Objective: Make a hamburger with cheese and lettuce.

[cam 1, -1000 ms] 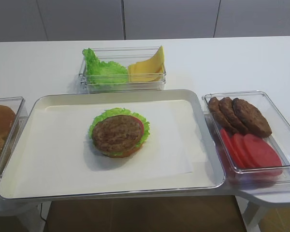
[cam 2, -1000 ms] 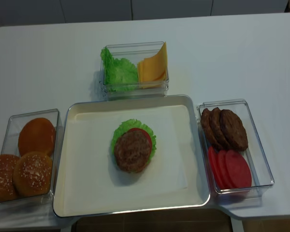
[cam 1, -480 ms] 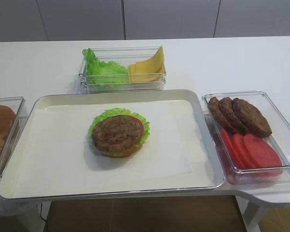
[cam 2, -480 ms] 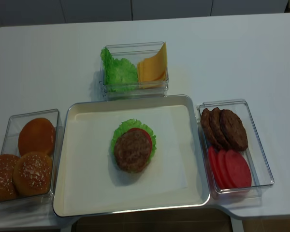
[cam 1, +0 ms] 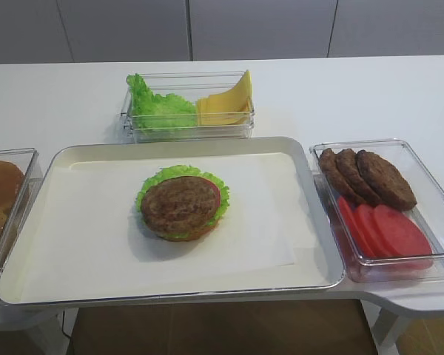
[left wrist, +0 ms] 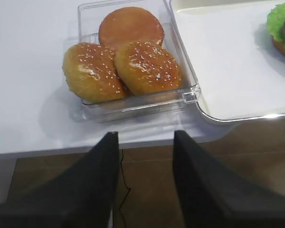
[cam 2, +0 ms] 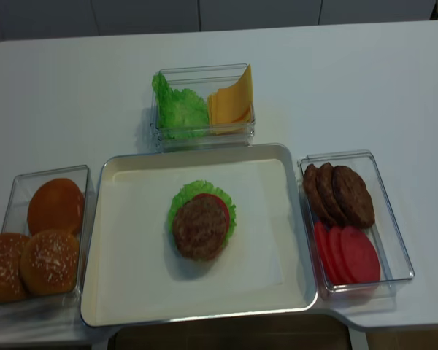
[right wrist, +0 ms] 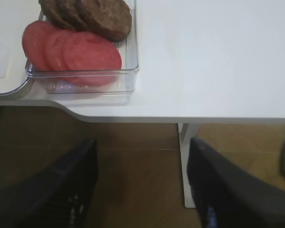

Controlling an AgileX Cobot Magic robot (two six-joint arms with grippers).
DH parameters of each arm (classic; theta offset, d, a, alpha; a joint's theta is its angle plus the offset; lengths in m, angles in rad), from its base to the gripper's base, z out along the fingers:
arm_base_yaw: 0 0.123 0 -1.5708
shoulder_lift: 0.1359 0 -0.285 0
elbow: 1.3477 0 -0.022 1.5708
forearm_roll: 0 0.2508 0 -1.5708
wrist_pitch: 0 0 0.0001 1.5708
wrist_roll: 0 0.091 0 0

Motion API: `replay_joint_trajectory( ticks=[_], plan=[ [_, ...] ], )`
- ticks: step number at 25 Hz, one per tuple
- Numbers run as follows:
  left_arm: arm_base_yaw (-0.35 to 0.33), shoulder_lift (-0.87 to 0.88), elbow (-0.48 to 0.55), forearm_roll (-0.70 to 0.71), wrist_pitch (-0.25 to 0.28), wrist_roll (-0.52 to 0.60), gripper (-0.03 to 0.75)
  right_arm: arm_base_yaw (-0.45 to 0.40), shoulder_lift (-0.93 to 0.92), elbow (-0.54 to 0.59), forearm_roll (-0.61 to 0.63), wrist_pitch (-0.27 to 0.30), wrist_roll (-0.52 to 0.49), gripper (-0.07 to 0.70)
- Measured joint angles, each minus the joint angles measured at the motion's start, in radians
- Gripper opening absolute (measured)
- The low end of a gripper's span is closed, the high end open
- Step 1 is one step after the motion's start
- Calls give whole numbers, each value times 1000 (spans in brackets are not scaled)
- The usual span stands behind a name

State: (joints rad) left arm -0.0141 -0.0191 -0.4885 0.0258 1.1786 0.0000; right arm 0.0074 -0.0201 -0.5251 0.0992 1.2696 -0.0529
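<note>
Cheese (cam 1: 226, 102) leans steeply (thin, slippery): both empty grippers, right gripper (right wrist: 141, 183) and left gripper (left wrist: 145, 178), gaping, might pinch several slices.

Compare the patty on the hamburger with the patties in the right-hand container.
The patty on the hamburger lies flat and alone atop tomato and lettuce on the tray. The loose patties number three, overlapping and leaning in the clear container beside tomato slices. All are round, dark brown and similar in size.
</note>
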Motion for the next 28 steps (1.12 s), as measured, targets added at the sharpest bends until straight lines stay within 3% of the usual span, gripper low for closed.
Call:
replay_joint_trajectory(
  ticks=[12,28],
  plan=[
    [0,0,0,0,0,0,288,0,0,45,-48,-110,0,449],
    [0,0,0,0,0,0,288,0,0,46,-50,-118,0,449]
  ],
)
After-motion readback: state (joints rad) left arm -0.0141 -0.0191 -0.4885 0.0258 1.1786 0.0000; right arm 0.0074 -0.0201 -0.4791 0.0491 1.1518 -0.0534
